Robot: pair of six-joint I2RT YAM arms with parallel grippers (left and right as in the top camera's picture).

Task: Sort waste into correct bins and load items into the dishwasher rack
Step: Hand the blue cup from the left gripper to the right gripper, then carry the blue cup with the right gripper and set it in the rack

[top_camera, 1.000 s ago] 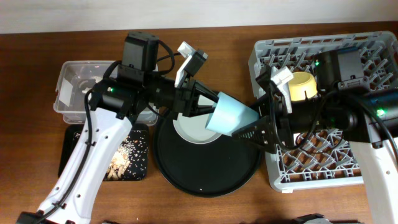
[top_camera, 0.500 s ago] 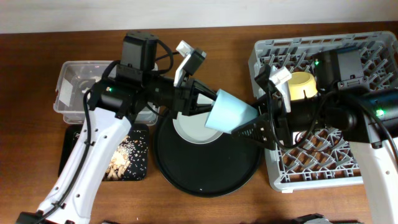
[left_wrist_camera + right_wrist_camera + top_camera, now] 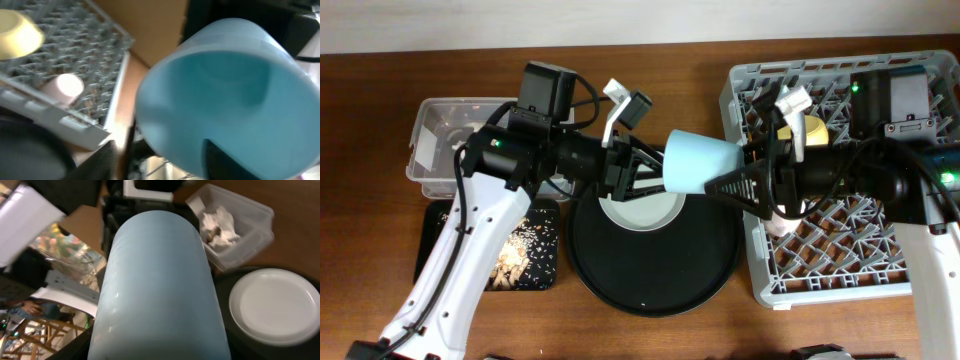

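Note:
The light-blue cup (image 3: 698,162) hangs on its side above the table, between the two arms. My right gripper (image 3: 725,178) is shut on the cup's base end, and the cup (image 3: 160,280) fills the right wrist view. My left gripper (image 3: 655,170) is open at the cup's mouth. In the left wrist view one finger (image 3: 222,160) sits inside the mouth of the cup (image 3: 225,85) without pressing. The yellow bowl (image 3: 810,135) and the pink cup (image 3: 65,87) are in the grey rack (image 3: 850,265). The pale plate (image 3: 640,212) lies under the cup.
The plate rests on a large round black tray (image 3: 650,275). A clear box (image 3: 445,140) holding white tissue (image 3: 220,222) stands at the back left. In front of it is a shallow black tray (image 3: 520,250) with beige scraps.
The left gripper has opened and let go of the light-blue cup. The right gripper has closed on it and swung it level, a little up and to the right.

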